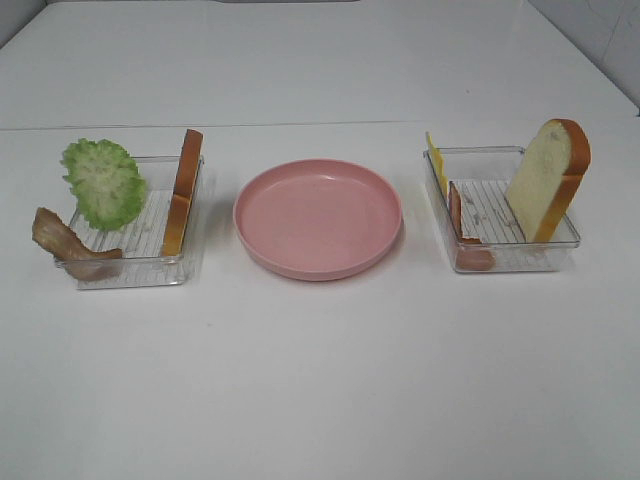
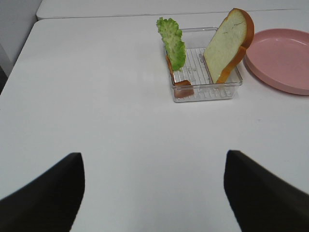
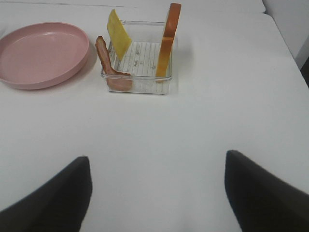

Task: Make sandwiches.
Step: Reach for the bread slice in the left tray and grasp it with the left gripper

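Lettuce (image 1: pixel 103 180), a bacon strip (image 1: pixel 65 243) and a bread slice (image 1: pixel 183 190) sat in the left tray (image 1: pixel 130 272); a cheese slice (image 1: pixel 436 160), second bacon strip (image 1: pixel 460 225) and second bread slice (image 1: pixel 548 180) in the right tray (image 1: pixel 520 258), a bare pink plate (image 1: pixel 318 215) between. No sandwich was built. Left gripper (image 2: pixel 153 157) and right gripper (image 3: pixel 157 157) gaped wide, holding nothing, well short of the trays. Likely risks: upright slices toppling, or a light tray dragging, under a clumsy pinch. Only wrist views showed the grippers; the left one alone showed the first bread's broad face.
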You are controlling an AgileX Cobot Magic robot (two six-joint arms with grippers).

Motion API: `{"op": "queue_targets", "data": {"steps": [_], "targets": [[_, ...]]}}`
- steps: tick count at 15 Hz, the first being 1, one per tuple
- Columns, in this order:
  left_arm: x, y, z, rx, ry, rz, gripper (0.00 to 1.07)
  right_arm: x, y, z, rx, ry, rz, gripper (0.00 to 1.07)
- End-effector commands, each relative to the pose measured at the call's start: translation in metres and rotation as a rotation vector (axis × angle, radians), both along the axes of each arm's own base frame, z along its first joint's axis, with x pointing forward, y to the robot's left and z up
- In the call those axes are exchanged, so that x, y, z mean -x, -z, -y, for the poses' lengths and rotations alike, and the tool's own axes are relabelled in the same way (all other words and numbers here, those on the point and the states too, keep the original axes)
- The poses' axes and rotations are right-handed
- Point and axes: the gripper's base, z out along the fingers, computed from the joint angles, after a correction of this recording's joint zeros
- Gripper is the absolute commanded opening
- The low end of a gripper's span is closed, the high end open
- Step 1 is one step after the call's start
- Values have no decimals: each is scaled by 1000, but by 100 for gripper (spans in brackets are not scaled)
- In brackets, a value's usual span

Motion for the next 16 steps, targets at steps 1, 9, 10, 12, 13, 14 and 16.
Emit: {"op": "queue_targets", "data": {"steps": [1, 9, 10, 12, 13, 14, 16], "targets": [[2, 0, 0, 3, -1, 28, 76, 2, 0, 0, 11, 2, 26, 72], [2, 0, 0, 3, -1, 28, 76, 2, 0, 0, 11, 2, 26, 72], [2, 0, 0, 3, -1, 28, 76, 2, 0, 0, 11, 2, 26, 72], [2, 0, 0, 3, -1, 28, 76, 2, 0, 0, 11, 2, 26, 72], [2, 0, 0, 3, -1, 28, 76, 2, 0, 0, 11, 2, 26, 72], [2, 0, 0, 3, -1, 27, 76, 2, 0, 0, 11, 2, 26, 72], [2, 0, 0, 3, -1, 26, 76, 2, 0, 0, 11, 2, 26, 72]]}}
